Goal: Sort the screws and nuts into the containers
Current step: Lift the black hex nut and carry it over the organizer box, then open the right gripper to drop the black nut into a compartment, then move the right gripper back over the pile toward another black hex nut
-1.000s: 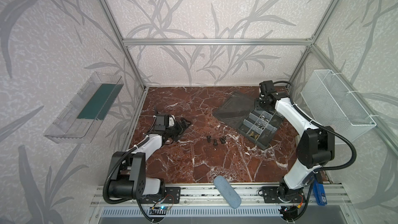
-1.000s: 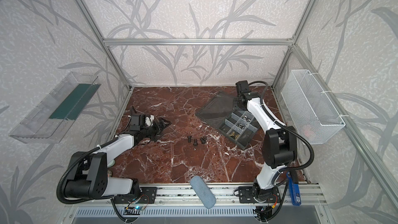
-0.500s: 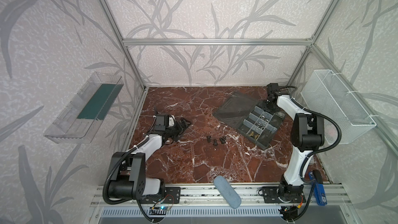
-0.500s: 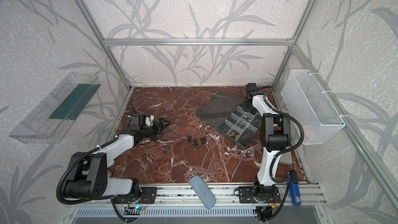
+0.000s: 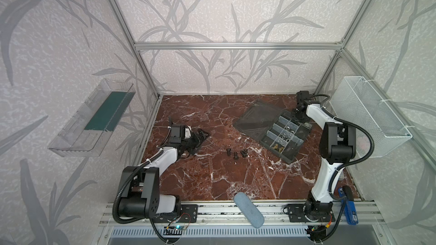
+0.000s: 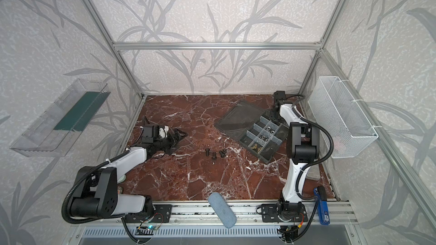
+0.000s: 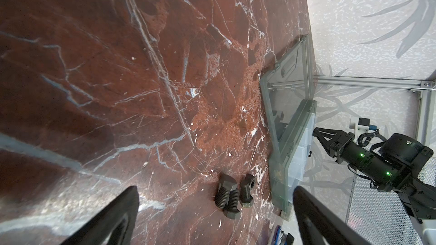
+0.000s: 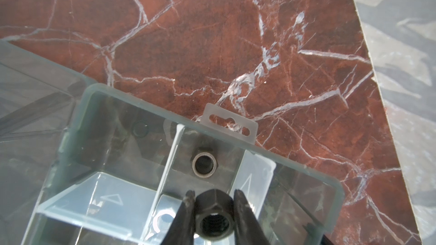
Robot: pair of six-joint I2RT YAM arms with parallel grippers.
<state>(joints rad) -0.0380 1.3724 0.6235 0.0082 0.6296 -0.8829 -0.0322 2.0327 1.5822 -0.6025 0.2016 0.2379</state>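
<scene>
Marble counter (image 8: 212,43): a nut (image 8: 213,218) is gripped by the right fingers (image 8: 183,210) directly above the box's (image 8: 132,114) far middle compartment (image 8: 226,159), where another nut (image 8: 204,164) lies; left fingers (image 7: 122,210) are spread, screws (image 7: 232,194) just ahead.

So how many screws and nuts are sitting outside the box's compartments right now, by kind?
Black bolts on the marble: 3
Dark hex nut by them: 1
Held nut, in the right tool: 1
Total: 5
</scene>
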